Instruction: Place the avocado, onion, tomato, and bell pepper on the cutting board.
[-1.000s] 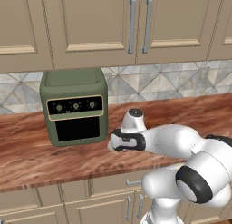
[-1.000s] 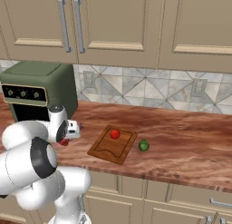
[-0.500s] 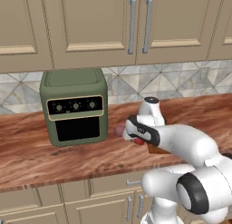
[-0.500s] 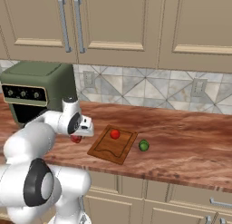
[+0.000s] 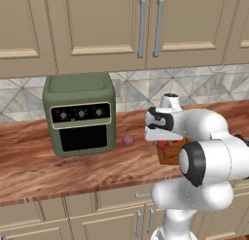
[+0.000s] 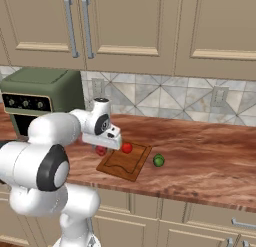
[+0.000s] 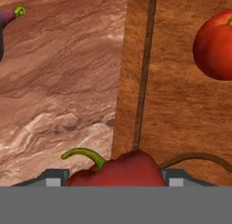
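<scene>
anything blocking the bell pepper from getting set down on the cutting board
Nothing visible does. The gripper holds the bell pepper over the near edge of the cutting board. The tomato sits further in on the board, off to one side, with bare wood between it and the pepper.

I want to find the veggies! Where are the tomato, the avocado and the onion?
tomato (image 6: 127, 148): right base view, its round top.
avocado (image 6: 158, 160): right base view, its middle.
onion (image 5: 128, 140): left base view, its front side.
</scene>
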Available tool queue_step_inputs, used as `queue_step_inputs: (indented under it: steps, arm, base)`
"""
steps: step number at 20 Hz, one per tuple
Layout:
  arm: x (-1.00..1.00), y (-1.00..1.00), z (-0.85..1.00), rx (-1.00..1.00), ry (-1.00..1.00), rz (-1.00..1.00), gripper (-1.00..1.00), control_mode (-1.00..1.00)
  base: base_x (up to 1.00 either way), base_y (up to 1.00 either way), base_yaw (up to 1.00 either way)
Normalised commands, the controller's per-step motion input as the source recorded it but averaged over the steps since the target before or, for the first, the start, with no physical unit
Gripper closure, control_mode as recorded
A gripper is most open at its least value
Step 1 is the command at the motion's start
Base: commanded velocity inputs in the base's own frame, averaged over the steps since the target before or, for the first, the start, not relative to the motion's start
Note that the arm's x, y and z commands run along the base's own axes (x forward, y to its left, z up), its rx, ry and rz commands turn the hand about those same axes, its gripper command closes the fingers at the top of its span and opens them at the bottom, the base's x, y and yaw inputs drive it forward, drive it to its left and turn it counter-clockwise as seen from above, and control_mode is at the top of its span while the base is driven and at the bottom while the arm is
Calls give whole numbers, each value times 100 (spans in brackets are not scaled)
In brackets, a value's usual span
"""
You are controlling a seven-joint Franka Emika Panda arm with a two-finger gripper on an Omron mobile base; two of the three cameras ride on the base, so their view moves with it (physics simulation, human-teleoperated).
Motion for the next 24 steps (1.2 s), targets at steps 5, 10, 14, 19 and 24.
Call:
queue_step_inputs:
  steps: [5,10,14,19,24]
  arm:
    - [12,-44,-3,0,16,-14,100,-100]
    - [1,-19,-27,0,5,-8,100,-100]
    - [4,-25,-39,0,5,-5,100,-100]
    - [6,-12,-39,0,6,-2,100,-100]
    - [5,0,-32,0,6,0,100,-100]
  base:
    - [0,0,0]
    - [0,0,0]
    - [0,0,0]
    - [0,0,0]
    - [0,0,0]
